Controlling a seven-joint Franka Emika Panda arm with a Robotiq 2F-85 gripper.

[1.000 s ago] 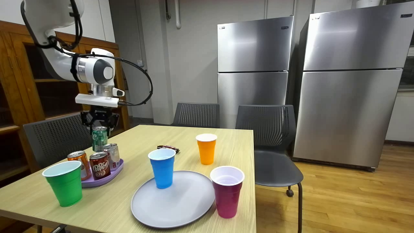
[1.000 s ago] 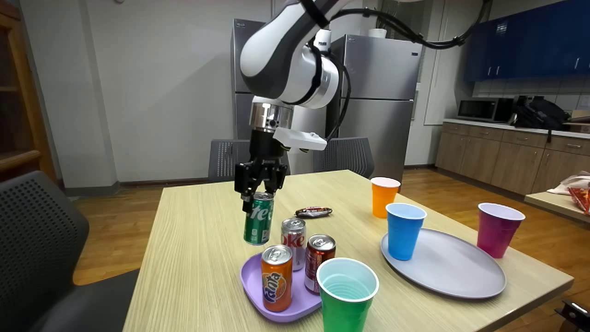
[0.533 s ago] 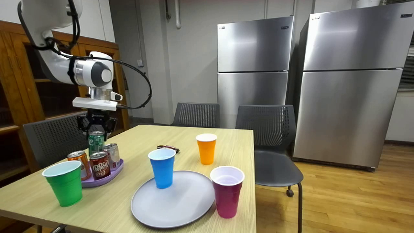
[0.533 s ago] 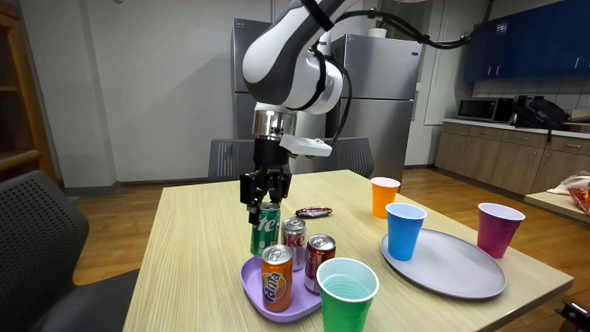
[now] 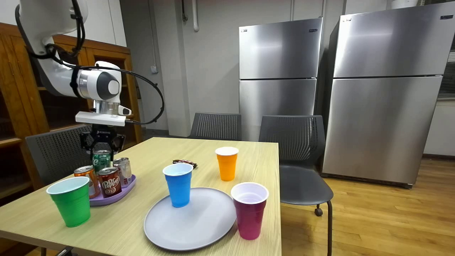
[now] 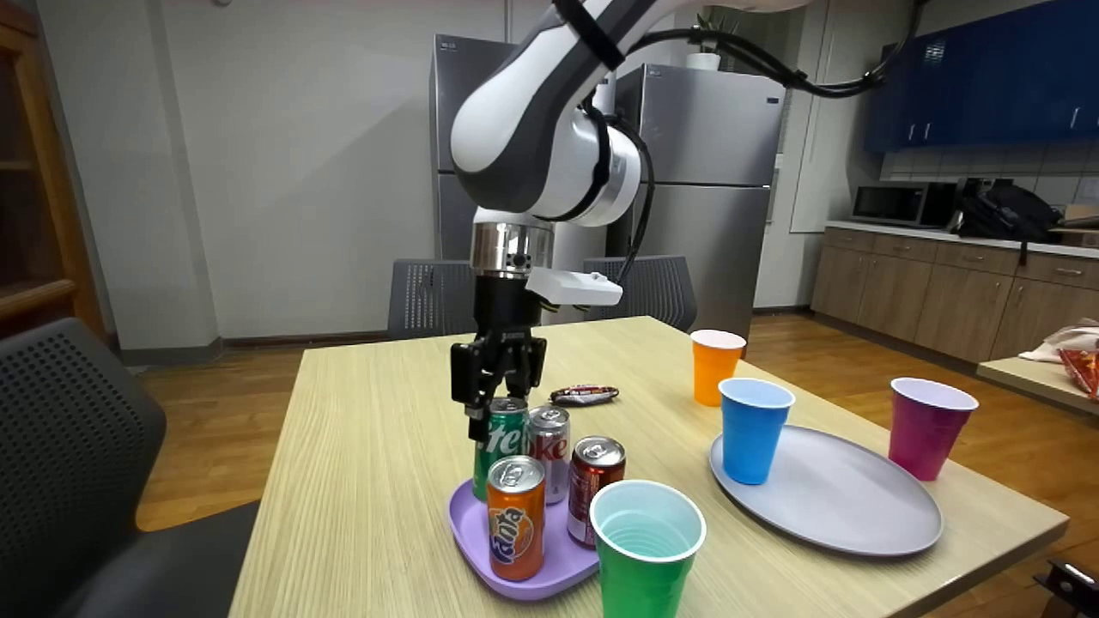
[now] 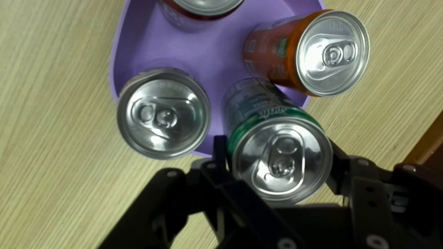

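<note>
My gripper point(image 7: 279, 152) is shut on a green Sprite can point(image 6: 498, 448), one finger on each side near its silver top. The can stands upright at the back corner of a purple tray point(image 6: 468, 519). Its bottom is hidden behind an orange Fanta can point(image 6: 515, 525) in an exterior view, so I cannot tell whether it rests on the tray. Close beside it are a silver Coke can point(image 6: 548, 448) and the Fanta can. A dark red Dr Pepper can point(image 5: 110, 183) stands on the tray's other side. In the wrist view the Sprite can's lid point(image 7: 282, 159) fills the jaws.
A green cup point(image 5: 73, 202) stands right by the tray. A blue cup point(image 5: 178, 186) is on a grey plate point(image 5: 192, 227), with a maroon cup point(image 5: 250, 213) at its edge. An orange cup point(image 5: 227, 165) and a wrapped bar point(image 6: 584, 395) lie farther back. Chairs surround the table.
The gripper has come down with the Sprite can, from above and behind the tray to its back corner beside the other cans. Its grip is unchanged; the cups and other cans have not moved.
</note>
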